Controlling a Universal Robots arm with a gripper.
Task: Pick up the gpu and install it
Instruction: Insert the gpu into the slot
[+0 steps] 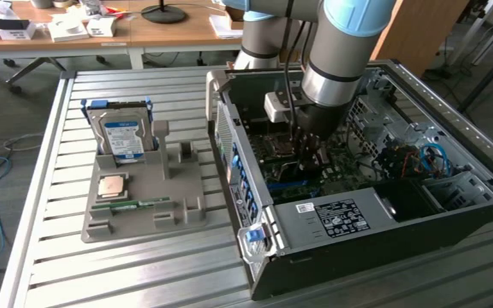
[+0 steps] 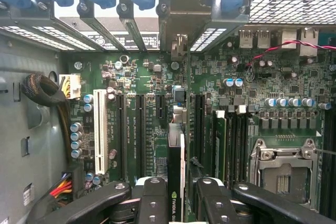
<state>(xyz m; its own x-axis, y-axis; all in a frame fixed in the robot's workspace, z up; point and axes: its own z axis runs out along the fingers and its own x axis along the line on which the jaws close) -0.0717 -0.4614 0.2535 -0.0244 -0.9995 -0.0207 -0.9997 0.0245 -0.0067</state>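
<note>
The gpu (image 2: 176, 156) appears edge-on in the wrist view, a thin dark card with a green logo. It stands upright over the green motherboard (image 2: 142, 77), and its metal bracket (image 2: 178, 19) reaches the case's rear slot openings. My gripper (image 2: 176, 195) is shut on the gpu, with black fingers (image 2: 152, 198) on either side of it. In the exterior view my gripper (image 1: 309, 151) is down inside the open computer case (image 1: 358, 212), and the gpu (image 1: 287, 172) shows as a dark strip just below it. I cannot tell whether the card's edge sits in a slot.
Beside the gpu lie black expansion slots (image 2: 140, 129), a white slot (image 2: 100, 129) and the CPU socket (image 2: 283, 171). To the exterior view's left of the case, a grey holder (image 1: 144, 221) carries a hard drive (image 1: 125, 135), a CPU (image 1: 112, 185) and a memory stick (image 1: 131, 205).
</note>
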